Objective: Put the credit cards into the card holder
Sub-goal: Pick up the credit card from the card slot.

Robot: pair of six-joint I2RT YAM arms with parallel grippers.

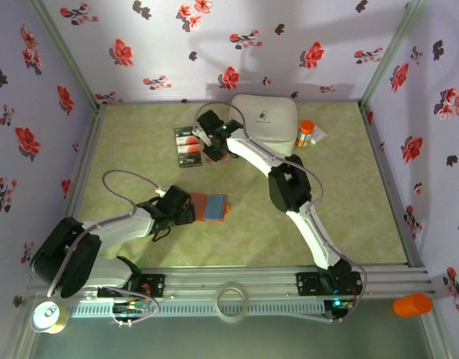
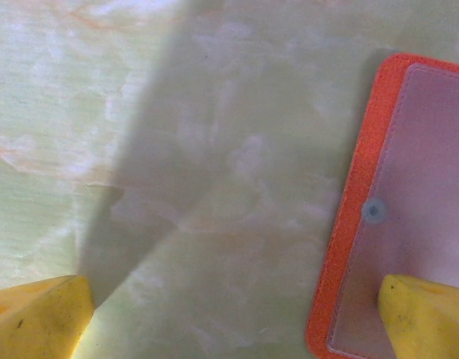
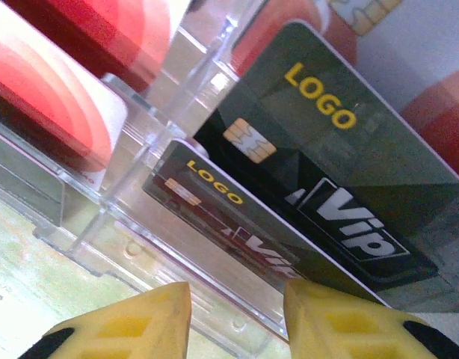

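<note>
Credit cards (image 3: 334,187), glossy black rectangles in clear plastic rack (image 3: 140,247); right gripper (image 3: 237,295), hold unclear; left gripper (image 2: 233,314) wide open, empty

Your table (image 1: 349,217) is a pale green marbled mat. The open orange holder (image 1: 212,207) lies flat left of middle toward the front. Farther back sits a clear rack (image 3: 177,97) with the cards (image 1: 189,146) in it. At the back edge is a white box (image 1: 265,116) — a pill bottle (image 1: 305,134) just beside it on the right.
</note>
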